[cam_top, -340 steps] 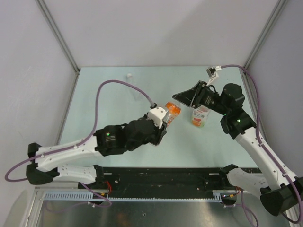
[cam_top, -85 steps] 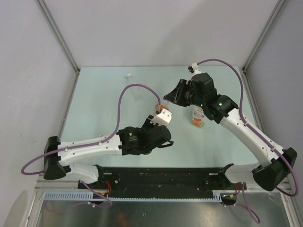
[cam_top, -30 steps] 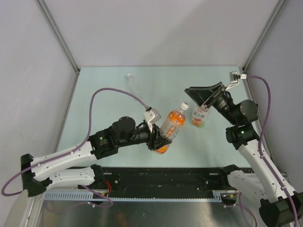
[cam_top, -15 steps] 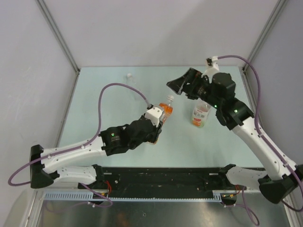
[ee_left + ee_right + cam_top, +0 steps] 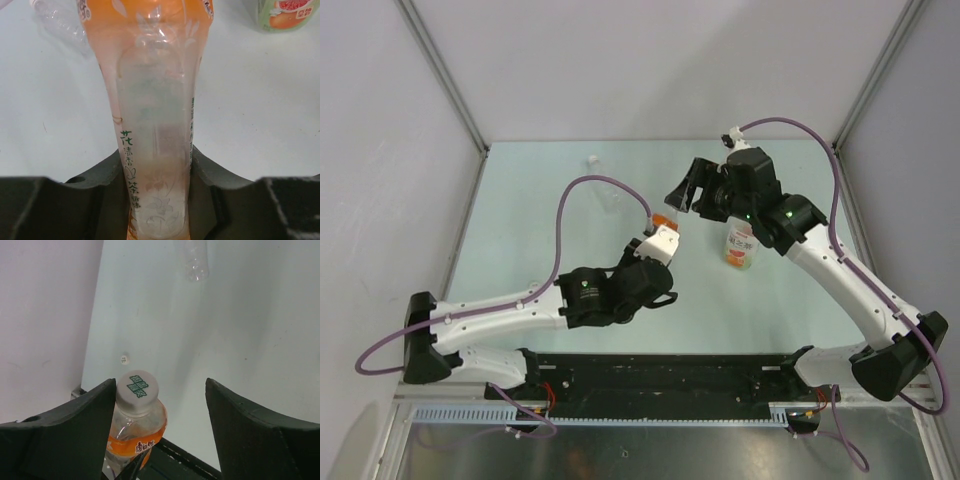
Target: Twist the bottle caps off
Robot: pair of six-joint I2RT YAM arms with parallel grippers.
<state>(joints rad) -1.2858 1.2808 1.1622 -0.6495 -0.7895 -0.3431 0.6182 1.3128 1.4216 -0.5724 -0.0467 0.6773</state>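
My left gripper (image 5: 156,167) is shut on the orange bottle (image 5: 157,100), clamping its lower body and holding it up above the table (image 5: 663,220). Its white cap (image 5: 137,389) sits on the neck, with green print on top. My right gripper (image 5: 160,386) is open around the cap; the left finger (image 5: 95,415) is right beside it and the right finger (image 5: 245,420) stands well apart. In the top view the right gripper (image 5: 686,190) hangs just above the bottle's top. The yellow-green bottle (image 5: 740,246) stands upright to the right. The clear bottle (image 5: 606,186) lies at the back.
A small loose white cap (image 5: 124,359) lies on the table near the left wall. The clear bottle (image 5: 194,260) and the yellow-green bottle (image 5: 282,12) lie beyond the held bottle. The enclosure walls stand on the left, back and right.
My right gripper has swung left and down from just above onto the orange bottle's top. My left arm has lowered the orange bottle, turned it more upright and shifted it slightly.
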